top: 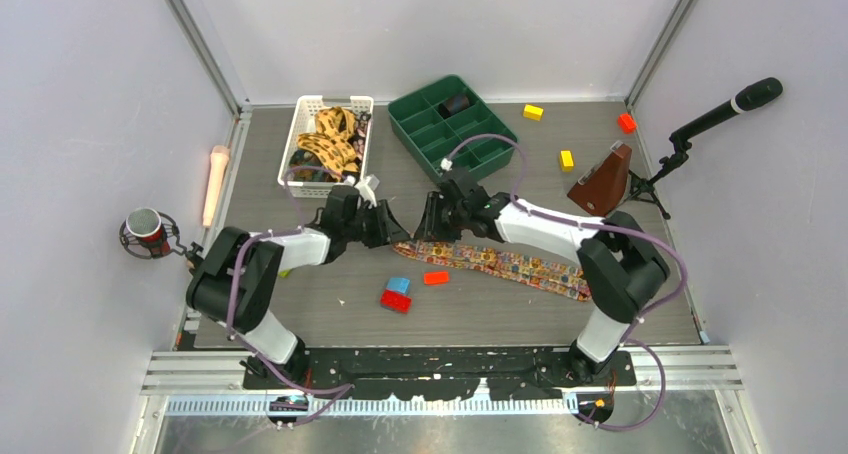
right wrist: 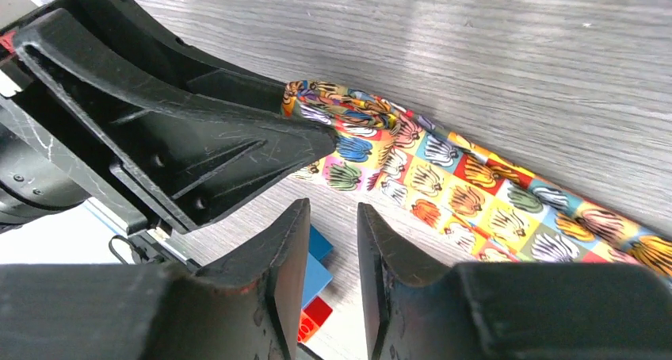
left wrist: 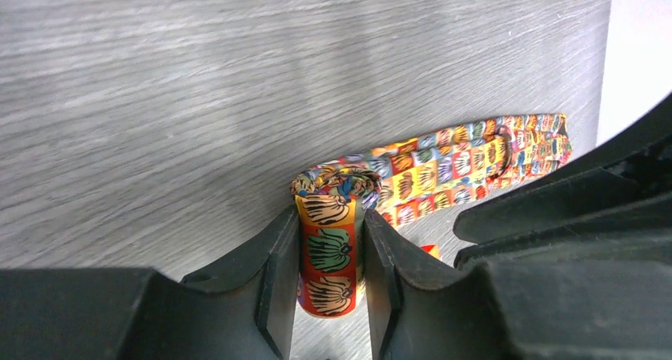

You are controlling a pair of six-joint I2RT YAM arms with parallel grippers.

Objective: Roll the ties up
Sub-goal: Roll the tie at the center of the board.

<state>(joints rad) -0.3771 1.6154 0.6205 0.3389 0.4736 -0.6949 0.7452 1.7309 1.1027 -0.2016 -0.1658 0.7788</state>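
A colourful patterned tie (top: 500, 264) lies flat across the table's middle, its left end rolled up. My left gripper (top: 385, 226) is closing on that rolled end; in the left wrist view the roll (left wrist: 329, 253) sits upright between the jaws (left wrist: 330, 221), and the flat tie (left wrist: 467, 158) runs away to the right. My right gripper (top: 430, 219) hovers close beside it, jaws a little apart and empty (right wrist: 333, 217), just in front of the tie (right wrist: 444, 178) and the left gripper (right wrist: 198, 138). More ties (top: 330, 139) lie bunched in the white basket (top: 290, 149).
A green divided tray (top: 420, 124) at the back holds a dark roll (top: 458, 103). Blue (top: 399, 285), red (top: 395, 301) and orange-red (top: 436, 277) blocks lie in front of the tie. Yellow blocks (top: 567, 160), a brown wedge (top: 602, 181) and a microphone stand (top: 700, 129) are at right.
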